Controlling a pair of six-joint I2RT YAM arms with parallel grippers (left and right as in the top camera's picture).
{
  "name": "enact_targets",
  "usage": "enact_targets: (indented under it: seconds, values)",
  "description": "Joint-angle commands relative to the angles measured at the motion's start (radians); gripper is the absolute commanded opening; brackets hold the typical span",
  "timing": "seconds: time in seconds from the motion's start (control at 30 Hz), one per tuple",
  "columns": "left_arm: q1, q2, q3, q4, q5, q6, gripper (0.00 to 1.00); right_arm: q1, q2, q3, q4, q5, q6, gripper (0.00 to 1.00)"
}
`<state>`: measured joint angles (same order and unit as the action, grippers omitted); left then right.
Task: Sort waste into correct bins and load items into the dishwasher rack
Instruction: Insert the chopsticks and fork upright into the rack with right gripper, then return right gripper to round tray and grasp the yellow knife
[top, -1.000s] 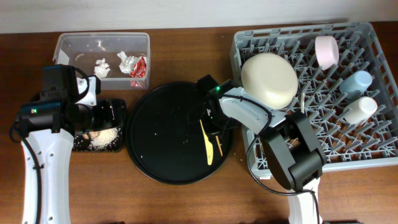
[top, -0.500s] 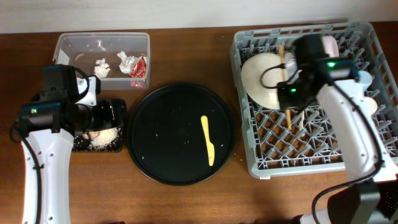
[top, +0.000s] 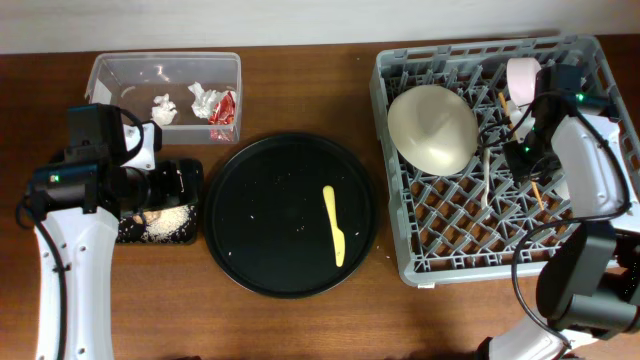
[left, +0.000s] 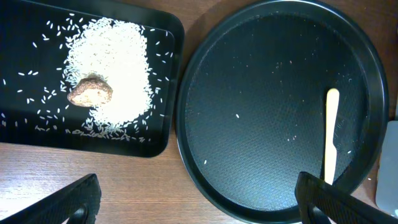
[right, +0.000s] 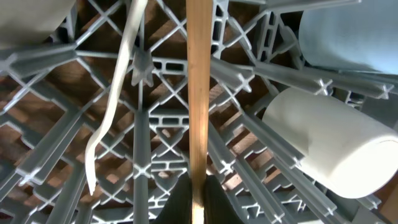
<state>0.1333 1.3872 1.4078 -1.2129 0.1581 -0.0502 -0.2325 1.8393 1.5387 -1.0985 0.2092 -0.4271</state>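
Yellow knife (top: 334, 225), one; white fork (right: 118, 81), one.

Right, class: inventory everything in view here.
grey plastic dishwasher rack: one, grey, right
large cream bowl: one, cream, rack
small pink bowl: one, pink, rack
light blue cup: one, blue, rack
white cup: one, white, rack
white fork: one, white, rack
thin wooden chopstick: count unclear, tan, right gripper
round black tray: one, black, centre
yellow knife: one, yellow, round tray
rectangular black tray: one, black, left
rice-like grains with brown lump: pile, pale, rectangular tray
clear plastic tub: one, clear, back left
white tissue wads: two, white, tub
red crinkled wrapper: one, red, tub
left gripper: open, above trays
right gripper: shut on chopstick, above rack
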Motion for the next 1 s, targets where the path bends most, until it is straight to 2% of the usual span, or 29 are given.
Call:
enact_targets:
  seconds: [0.0,0.2,0.27,0.3,0.33,0.43,0.53,0.6,0.77,0.87,0.97]
  values:
    - [0.005,-0.008,-0.005,-0.001,0.01,-0.01,0.99,-0.005,0.032,-0.035,0.018,0.008,-0.006,0.04]
    - [0.005,-0.008,-0.005,-0.005,0.01,-0.01,0.99,-0.005,0.034,-0.061,0.045,-0.037,-0.006,0.04]
    - [0.005,-0.008,-0.005,-0.008,0.01,-0.01,0.99,-0.005,0.034,-0.061,0.039,-0.127,-0.006,0.33]
    - [0.005,-0.008,-0.005,-0.008,0.011,-0.01,0.99,-0.005,0.034,-0.061,0.027,-0.163,-0.002,0.41]
    - [0.005,-0.008,-0.005,-0.008,0.01,-0.01,0.99,-0.005,0.034,-0.061,0.019,-0.172,0.017,0.45]
    - [0.005,-0.008,-0.005,-0.008,0.011,-0.01,0.99,-0.005,0.018,-0.009,-0.021,-0.092,0.116,0.43]
    - [0.005,-0.008,-0.005,-0.009,0.011,-0.01,0.99,0.0,-0.054,0.131,-0.097,-0.112,0.13,0.42]
    - [0.005,-0.008,-0.005,-0.013,0.011,-0.01,0.99,0.004,-0.09,0.179,-0.117,-0.197,0.129,0.34]
    - [0.005,-0.008,-0.005,-0.021,0.011,-0.01,0.99,0.004,0.044,0.146,-0.045,-0.315,0.117,0.34]
    - [0.005,-0.008,-0.005,-0.022,0.011,-0.01,0.99,0.004,0.147,0.146,0.005,-0.322,0.122,0.3]
    - [0.005,-0.008,-0.005,-0.023,0.011,-0.01,1.0,0.004,0.162,0.146,0.084,-0.321,0.122,0.29]
